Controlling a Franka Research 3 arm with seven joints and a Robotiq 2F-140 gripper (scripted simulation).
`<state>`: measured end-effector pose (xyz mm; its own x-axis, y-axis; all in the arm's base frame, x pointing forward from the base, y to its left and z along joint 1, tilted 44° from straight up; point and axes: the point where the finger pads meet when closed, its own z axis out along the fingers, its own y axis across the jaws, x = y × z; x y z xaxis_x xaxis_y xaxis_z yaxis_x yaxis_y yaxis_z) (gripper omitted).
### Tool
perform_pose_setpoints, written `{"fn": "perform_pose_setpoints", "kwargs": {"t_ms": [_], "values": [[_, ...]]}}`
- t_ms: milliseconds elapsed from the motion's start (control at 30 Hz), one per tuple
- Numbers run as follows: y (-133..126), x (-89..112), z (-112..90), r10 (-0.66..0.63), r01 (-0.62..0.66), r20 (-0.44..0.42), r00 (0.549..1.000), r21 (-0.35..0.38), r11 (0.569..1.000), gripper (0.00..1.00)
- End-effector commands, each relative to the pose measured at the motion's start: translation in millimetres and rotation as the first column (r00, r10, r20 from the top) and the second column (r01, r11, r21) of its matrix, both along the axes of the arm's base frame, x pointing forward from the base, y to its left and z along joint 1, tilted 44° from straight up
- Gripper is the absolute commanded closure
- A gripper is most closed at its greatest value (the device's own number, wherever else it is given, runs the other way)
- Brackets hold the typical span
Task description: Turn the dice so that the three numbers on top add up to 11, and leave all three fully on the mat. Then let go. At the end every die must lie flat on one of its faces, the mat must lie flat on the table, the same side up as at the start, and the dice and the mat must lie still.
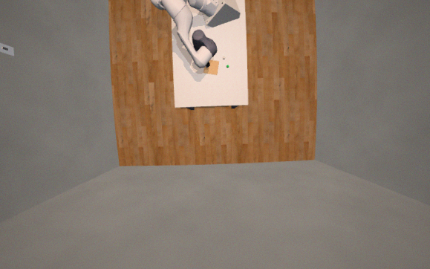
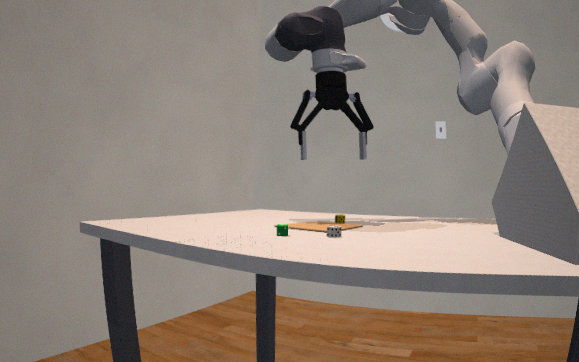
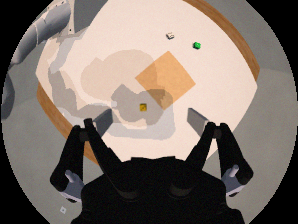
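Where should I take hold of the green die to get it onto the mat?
Grip the green die by two opposite side faces, coming straight down from above. It lies flat on the table, apart from the mat and the white die, so its sides look free. The gripper is open.
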<state>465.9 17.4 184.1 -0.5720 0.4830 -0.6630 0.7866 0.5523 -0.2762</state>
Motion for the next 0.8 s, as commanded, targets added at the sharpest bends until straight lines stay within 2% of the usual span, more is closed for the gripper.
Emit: {"fn": "perform_pose_setpoints", "kwargs": {"t_ms": [0,767], "values": [[-32.0,-2.8,13.7,0.064,-0.063,-0.011,0.998,0.023,0.998,0.00],[-34.2,-4.0,14.0,0.063,-0.063,-0.013,0.998,0.024,0.998,0.00]]}}
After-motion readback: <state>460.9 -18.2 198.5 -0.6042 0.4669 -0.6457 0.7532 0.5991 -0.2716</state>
